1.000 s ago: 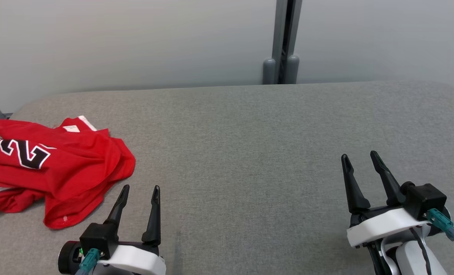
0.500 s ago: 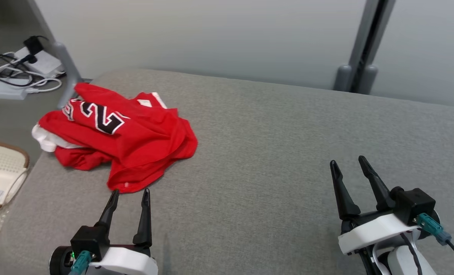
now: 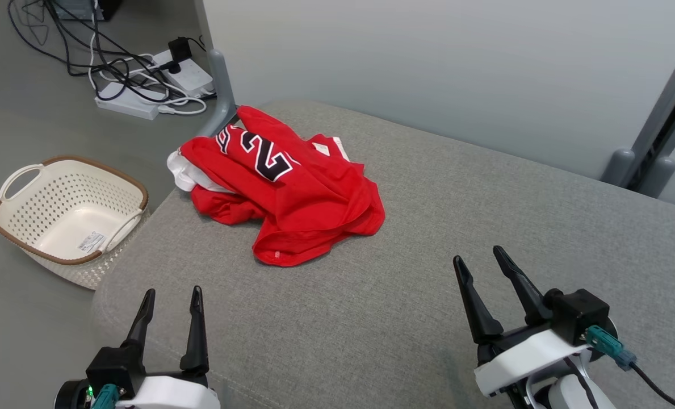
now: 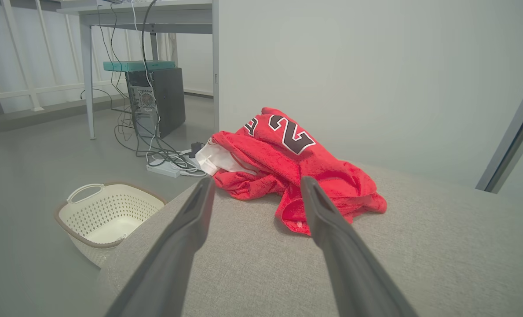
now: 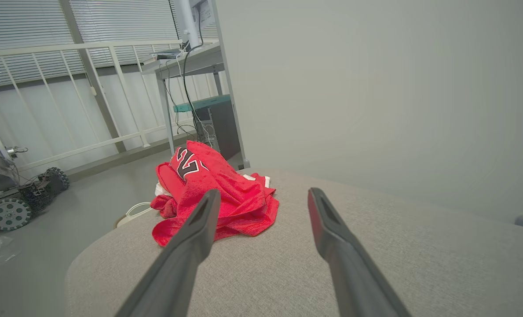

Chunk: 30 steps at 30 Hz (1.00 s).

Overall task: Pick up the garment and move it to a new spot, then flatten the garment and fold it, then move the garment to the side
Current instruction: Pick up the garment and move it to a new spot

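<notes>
- Off to the left of the left tool, down on the floor, a cream basket stands just beside the corner of the grey surface.
- Over the near-left corner of that surface, the left tool has its two dark fingers spread wide and has hold of nothing.
- Ahead of the left tool and a little to its right, well apart from its fingertips, the red garment lies crumpled in a heap by the far-left edge. Its black-and-white number faces up and a white patch shows on its left side.
- Further right, the right tool hovers over bare grey cloth, the garment ahead of it and off to its left. Its fingers are just as wide apart and equally empty.
- By my reading, no part of the task is done yet. The garment is neither gripped nor lifted, so picking it up, moving it, flattening, folding and setting it aside all remain.
</notes>
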{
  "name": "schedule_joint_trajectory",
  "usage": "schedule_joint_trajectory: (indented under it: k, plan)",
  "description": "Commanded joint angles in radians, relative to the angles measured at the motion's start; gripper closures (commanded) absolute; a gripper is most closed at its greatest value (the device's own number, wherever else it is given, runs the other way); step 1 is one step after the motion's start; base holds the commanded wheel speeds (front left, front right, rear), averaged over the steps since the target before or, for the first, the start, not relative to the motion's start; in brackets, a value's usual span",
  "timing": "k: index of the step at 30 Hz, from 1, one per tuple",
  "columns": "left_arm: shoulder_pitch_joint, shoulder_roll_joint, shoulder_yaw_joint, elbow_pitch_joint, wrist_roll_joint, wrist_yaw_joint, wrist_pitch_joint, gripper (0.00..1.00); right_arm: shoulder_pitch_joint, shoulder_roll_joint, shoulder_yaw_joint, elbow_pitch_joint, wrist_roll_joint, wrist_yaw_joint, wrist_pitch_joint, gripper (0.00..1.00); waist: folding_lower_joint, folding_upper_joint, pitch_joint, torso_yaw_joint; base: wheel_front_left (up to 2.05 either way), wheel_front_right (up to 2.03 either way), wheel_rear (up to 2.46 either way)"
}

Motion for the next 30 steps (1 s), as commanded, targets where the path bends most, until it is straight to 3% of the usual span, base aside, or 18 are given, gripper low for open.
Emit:
schedule_joint_trajectory:
  k: [1,15,30]
  plan:
    - [0.003,0.002,0.009,-0.012,0.002,0.008,-0.003,0.0,-0.02,-0.007,0.011,0.006,0.007,0.001,-0.006,0.0,0.0,0.0,0.004,0.018,0.0,0.0,0.0]
    - [0.025,0.003,0.048,-0.051,-0.008,0.029,-0.003,0.0,-0.074,-0.007,0.084,0.044,0.025,0.001,-0.006,0.0,0.0,0.0,0.021,0.033,0.0,0.0,0.0]
    - [-0.013,0.003,0.041,-0.003,0.018,0.005,-0.003,0.0,-0.046,-0.006,0.01,0.03,-0.014,0.001,-0.006,0.0,0.0,0.0,0.046,0.026,0.0,0.0,0.0]
